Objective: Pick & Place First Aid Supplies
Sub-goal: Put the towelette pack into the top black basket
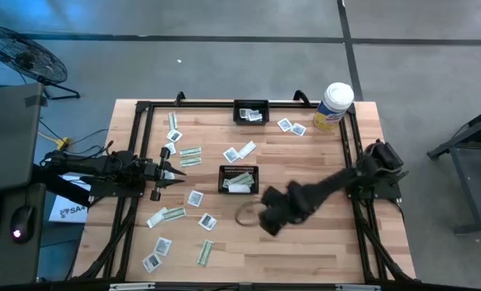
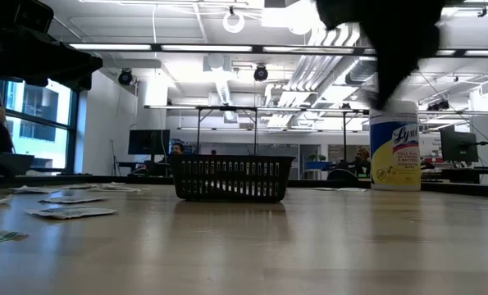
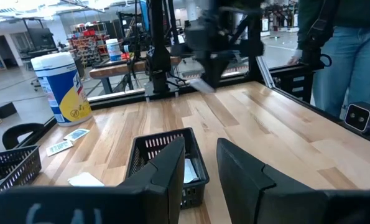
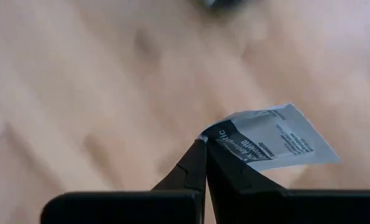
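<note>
Right pincer [image 4: 204, 152] pinching white packet [image 4: 275, 142] above table [image 1: 321, 250]

1. A light wooden butcher-block table [image 1: 321, 250] with a black metal frame along its edges carries everything.
2. A small black rectangular mesh basket [image 1: 238, 179] sits near the middle; a second black basket [image 1: 251, 111] sits at the far edge.
3. A tall white-and-yellow cylindrical wipes canister [image 1: 334, 106] stands upright at the far right corner.
4. Many small flat paper packets [image 1: 193, 198], square white and narrow green-and-white, lie scattered over the left half, and two near the canister.
</note>
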`<control>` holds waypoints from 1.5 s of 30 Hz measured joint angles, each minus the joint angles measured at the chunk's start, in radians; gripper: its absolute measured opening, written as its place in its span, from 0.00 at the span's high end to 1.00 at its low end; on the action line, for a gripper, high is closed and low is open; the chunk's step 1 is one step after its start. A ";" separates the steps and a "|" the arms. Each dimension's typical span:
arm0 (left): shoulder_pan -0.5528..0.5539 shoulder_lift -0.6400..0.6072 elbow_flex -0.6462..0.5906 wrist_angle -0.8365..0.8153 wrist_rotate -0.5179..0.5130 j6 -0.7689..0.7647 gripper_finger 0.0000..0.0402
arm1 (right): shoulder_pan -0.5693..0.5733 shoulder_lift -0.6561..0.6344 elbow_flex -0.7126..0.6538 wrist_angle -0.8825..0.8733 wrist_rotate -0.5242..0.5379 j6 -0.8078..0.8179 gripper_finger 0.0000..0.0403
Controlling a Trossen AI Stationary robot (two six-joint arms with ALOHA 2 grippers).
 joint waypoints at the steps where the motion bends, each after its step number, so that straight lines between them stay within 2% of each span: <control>1: 0.000 0.000 0.000 0.000 0.000 0.000 0.77 | -0.029 0.000 0.010 0.009 0.020 -0.043 1.00; 4: 0.000 0.000 0.000 0.000 0.000 0.000 0.77 | -0.126 0.000 0.042 0.062 0.063 -0.185 1.00; 10: 0.000 0.000 0.000 0.000 0.000 0.000 0.77 | -0.375 -0.001 0.100 0.230 0.077 -0.430 1.00; 19: 0.000 0.000 0.000 0.000 0.000 0.000 0.77 | -0.808 0.009 0.130 0.492 -0.075 -0.660 1.00; 23: 0.000 0.000 0.000 0.000 0.000 0.000 0.77 | -0.933 0.051 0.129 0.559 -0.160 -0.679 1.00; 27: 0.000 0.000 0.000 0.000 0.000 0.000 0.77 | -0.982 0.115 0.128 0.575 -0.251 -0.659 1.00; 31: 0.000 0.000 0.000 0.000 0.000 0.000 0.77 | -1.000 0.185 0.127 0.571 -0.291 -0.635 1.00; 40: 0.000 0.000 0.000 0.000 0.000 0.000 0.77 | -1.024 0.263 0.126 0.561 -0.297 -0.624 1.00; 45: 0.000 0.000 0.000 0.000 0.000 0.000 0.77 | -1.029 0.264 0.126 0.570 -0.301 -0.610 0.93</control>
